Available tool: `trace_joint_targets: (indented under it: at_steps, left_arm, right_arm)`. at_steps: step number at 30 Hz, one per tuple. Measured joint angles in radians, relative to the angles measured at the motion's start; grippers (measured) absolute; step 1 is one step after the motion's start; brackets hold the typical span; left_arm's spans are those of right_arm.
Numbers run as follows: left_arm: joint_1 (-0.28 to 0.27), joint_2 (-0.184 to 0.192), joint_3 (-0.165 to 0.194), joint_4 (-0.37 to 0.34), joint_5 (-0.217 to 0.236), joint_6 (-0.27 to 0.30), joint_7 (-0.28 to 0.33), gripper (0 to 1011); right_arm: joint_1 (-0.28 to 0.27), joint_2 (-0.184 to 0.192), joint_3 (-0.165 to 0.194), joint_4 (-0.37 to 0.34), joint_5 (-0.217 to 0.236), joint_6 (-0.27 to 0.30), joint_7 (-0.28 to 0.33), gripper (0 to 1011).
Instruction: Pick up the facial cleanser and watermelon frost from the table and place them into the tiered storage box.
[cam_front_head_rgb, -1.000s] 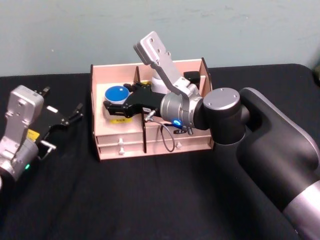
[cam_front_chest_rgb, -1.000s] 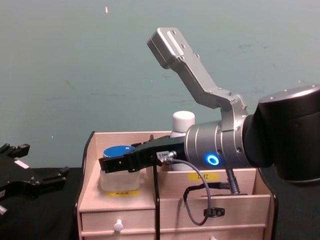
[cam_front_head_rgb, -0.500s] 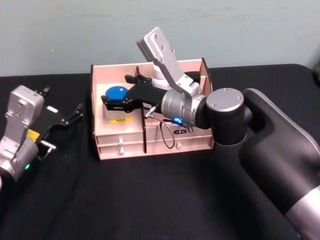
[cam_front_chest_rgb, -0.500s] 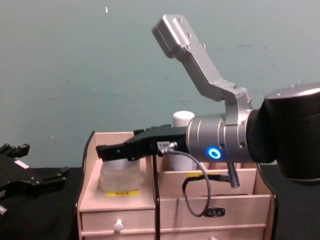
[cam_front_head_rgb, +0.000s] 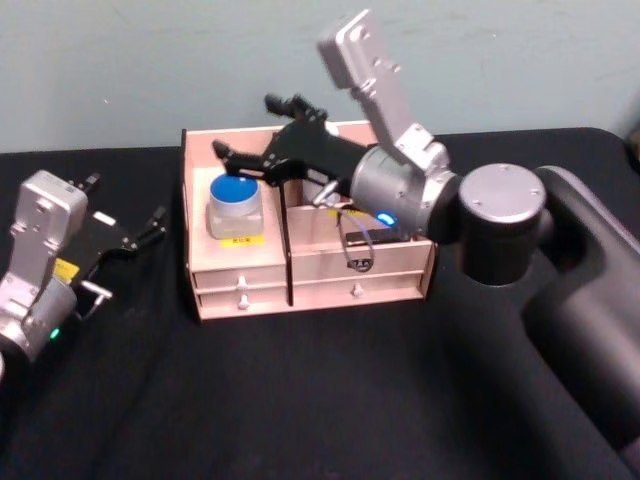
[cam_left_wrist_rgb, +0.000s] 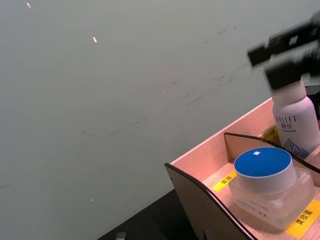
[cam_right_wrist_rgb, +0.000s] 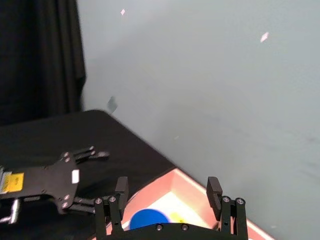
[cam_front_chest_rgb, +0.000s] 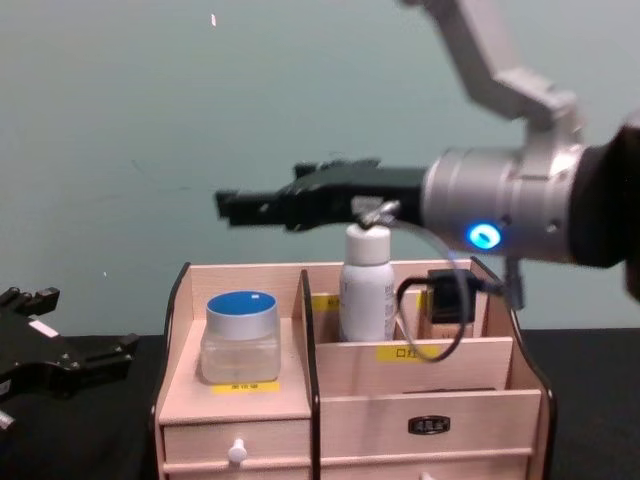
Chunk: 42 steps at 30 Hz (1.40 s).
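Spread and empty above the tiered storage box (cam_front_chest_rgb: 340, 400), the right claw (cam_front_chest_rgb: 262, 208) could clip the facial cleanser (cam_front_chest_rgb: 366, 285) if it drops.

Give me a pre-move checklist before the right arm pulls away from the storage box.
1. Watermelon frost upright in the left compartment of the tiered storage box: ok.
2. Facial cleanser upright in the compartment to its right: ok.
3. Right claw open and holding nothing: ok.
4. Right claw above the jar's lid and the cleanser's cap, touching neither: ok.
5. Left claw low over the table, left of the box and apart from it: ok.
6. Grey cable on the right arm hanging free of the box's front wall: cannot tell.
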<state>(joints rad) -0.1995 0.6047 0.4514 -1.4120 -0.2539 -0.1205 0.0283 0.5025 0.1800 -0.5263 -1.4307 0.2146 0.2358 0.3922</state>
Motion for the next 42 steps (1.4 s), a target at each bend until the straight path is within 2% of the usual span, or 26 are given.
trace_joint_targets:
  at_steps: [3,7,9,10,11,15,24,34,42]
  left_arm:
    - [0.000,0.000,0.000,0.000,0.000,0.000,0.000,1010]
    - [0.000,0.000,0.000,0.000,0.000,0.000,0.000,1010]
    - [0.000,0.000,0.000,0.000,0.000,0.000,0.000,1010]
    - [0.000,0.000,0.000,0.000,0.000,0.000,0.000,1010]
    - [0.000,0.000,0.000,0.000,0.000,0.000,0.000,1010]
    - [0.000,0.000,0.000,0.000,0.000,0.000,0.000,1010]
    - [0.000,0.000,0.000,0.000,0.000,0.000,0.000,1010]
    - [0.000,0.000,0.000,0.000,0.000,0.000,0.000,1010]
    - [0.000,0.000,0.000,0.000,0.000,0.000,0.000,1010]
  right_arm:
    - [-0.033,0.024,0.030,-0.064,0.000,-0.012,-0.038,1002]
    - [-0.068,0.043,0.070,-0.113,-0.010,-0.021,-0.085,1002]
    - [-0.082,0.046,0.087,-0.127,-0.015,-0.022,-0.107,1002]
    - [-0.096,0.050,0.107,-0.140,-0.020,-0.025,-0.128,1002]
    - [-0.096,0.050,0.107,-0.140,-0.020,-0.025,-0.128,1002]
    - [-0.129,0.060,0.162,-0.158,-0.042,-0.039,-0.182,1002]
    - [-0.165,0.076,0.260,-0.135,-0.060,-0.061,-0.232,1002]
    - [-0.193,0.076,0.321,-0.084,-0.084,-0.083,-0.257,1002]
    - [-0.217,0.072,0.348,-0.049,-0.104,-0.097,-0.263,1002]
